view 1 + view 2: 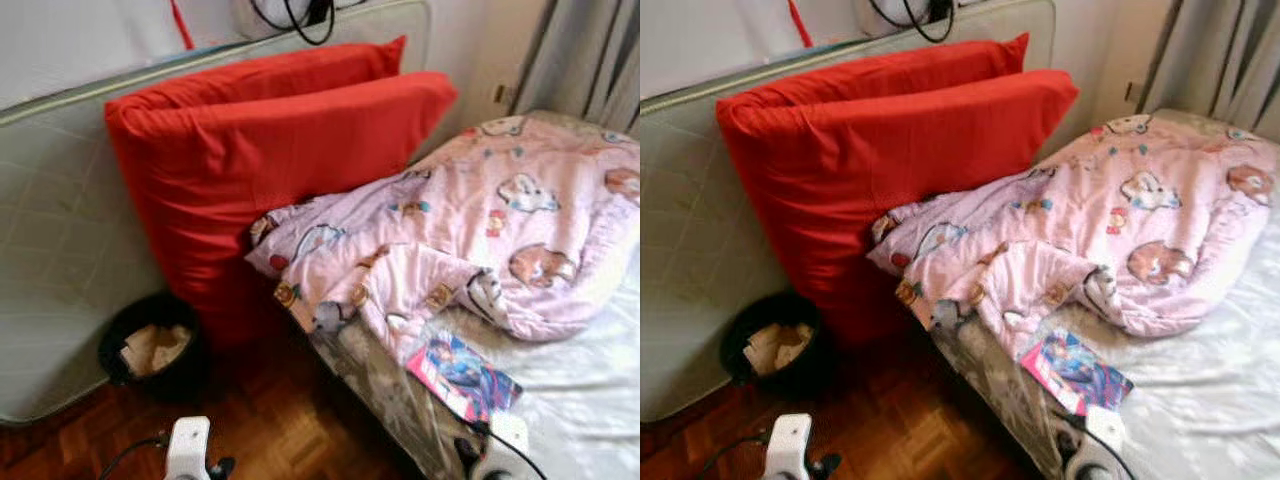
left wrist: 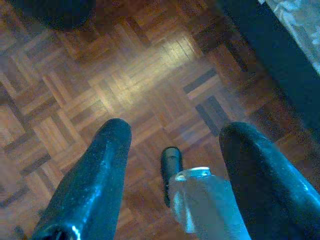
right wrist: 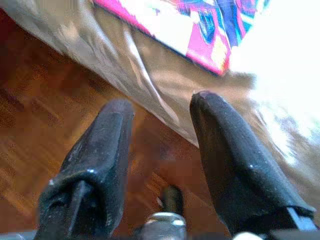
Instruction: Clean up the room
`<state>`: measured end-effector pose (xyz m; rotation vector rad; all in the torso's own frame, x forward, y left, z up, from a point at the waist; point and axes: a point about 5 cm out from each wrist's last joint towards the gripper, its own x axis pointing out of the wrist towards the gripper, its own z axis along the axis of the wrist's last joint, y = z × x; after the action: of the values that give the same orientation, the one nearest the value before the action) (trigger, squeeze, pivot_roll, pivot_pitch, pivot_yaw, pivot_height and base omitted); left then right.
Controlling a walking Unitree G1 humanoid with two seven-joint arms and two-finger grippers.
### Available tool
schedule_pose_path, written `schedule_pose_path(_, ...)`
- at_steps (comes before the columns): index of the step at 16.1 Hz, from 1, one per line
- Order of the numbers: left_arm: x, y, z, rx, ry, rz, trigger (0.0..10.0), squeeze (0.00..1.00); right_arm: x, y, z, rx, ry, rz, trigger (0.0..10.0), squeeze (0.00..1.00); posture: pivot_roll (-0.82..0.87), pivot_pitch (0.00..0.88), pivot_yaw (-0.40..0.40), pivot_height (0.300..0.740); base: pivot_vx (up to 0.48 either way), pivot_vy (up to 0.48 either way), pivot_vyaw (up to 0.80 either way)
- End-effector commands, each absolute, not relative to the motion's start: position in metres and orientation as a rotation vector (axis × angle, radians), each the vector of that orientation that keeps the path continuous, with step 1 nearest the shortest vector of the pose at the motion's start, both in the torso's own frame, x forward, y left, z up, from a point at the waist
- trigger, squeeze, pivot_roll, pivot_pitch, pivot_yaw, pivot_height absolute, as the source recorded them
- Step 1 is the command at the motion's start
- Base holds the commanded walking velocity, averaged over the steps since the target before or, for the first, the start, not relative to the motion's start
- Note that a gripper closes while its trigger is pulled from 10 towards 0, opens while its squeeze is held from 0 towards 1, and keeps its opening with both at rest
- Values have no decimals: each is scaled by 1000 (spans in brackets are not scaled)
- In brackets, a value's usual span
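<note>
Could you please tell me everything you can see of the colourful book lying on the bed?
The book is thin and flat, with a glossy cover in pink, blue and red showing cartoon-like figures; no title is legible. It looks closed and lies face up, turned at an angle, near the bed's front corner on the white sheet. The pink quilt bunches just behind it. The right gripper, fingers open, hovers just short of it.

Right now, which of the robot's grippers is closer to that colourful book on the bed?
Right. The right gripper hovers at the bed's edge just below the book; the left gripper hangs over the parquet floor, farther away.
</note>
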<state>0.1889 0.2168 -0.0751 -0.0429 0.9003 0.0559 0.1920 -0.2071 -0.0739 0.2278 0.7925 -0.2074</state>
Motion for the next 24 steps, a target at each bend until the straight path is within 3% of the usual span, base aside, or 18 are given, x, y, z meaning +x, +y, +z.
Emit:
schedule_pose_path(1,192,214,-74,-56,897,48,10000,0,186,-213,-75,226,799,-232,10000,0,27,0,51,740,292,0,0)
schedule_pose_path(8,194,211,-73,-85,861,49,10000,0,188,-216,-73,221,781,-233,10000,0,27,0,33,740,81,0,0)
schedule_pose_path(15,190,199,-76,-112,840,73,10000,0,186,-230,-69,183,724,-233,10000,0,10,0,-62,740,0,0,0)
schedule_pose_path(24,201,207,-59,-61,586,95,10000,0,193,-225,-57,269,503,-213,10000,0,18,0,-6,740,0,0,0)
